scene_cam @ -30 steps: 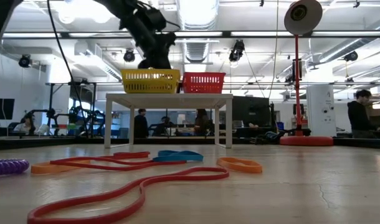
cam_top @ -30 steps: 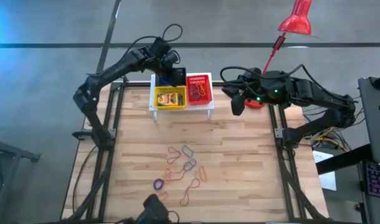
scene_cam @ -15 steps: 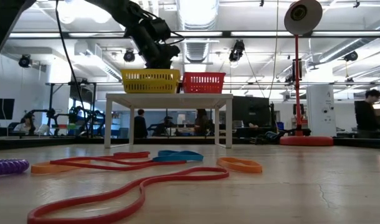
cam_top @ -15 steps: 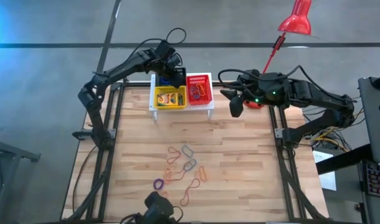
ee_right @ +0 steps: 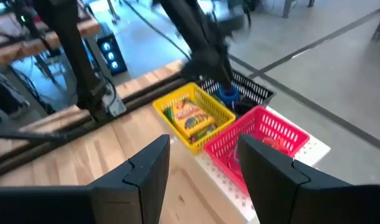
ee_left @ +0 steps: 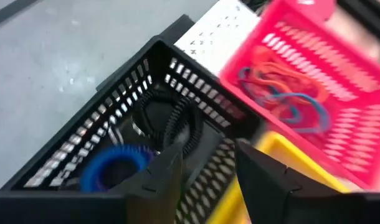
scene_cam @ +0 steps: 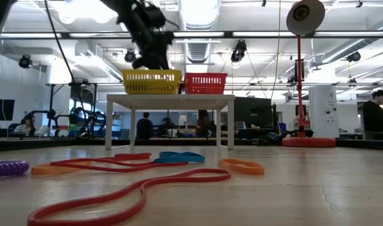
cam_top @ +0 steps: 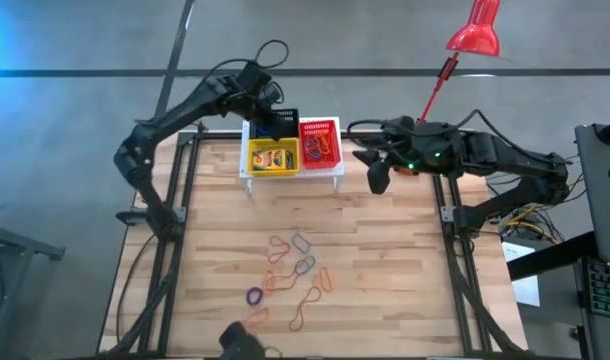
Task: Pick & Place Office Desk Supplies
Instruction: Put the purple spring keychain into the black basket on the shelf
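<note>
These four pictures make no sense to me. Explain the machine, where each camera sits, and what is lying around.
Two dark robot arms work at a wooden table. One camera looks down from above, one sits at tabletop level, and one rides on each wrist. The left gripper hangs over the black basket, fingers apart, holding nothing; a blue band and a black band lie inside. The right gripper waits open near the red lamp. A yellow basket holds crayon boxes, the red basket holds bands, and loose rubber bands lie on the table.

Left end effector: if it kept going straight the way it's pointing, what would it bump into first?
Probably the black basket. The left end effector points into it, toward the black coil and blue coil inside; depth is unclear.
</note>
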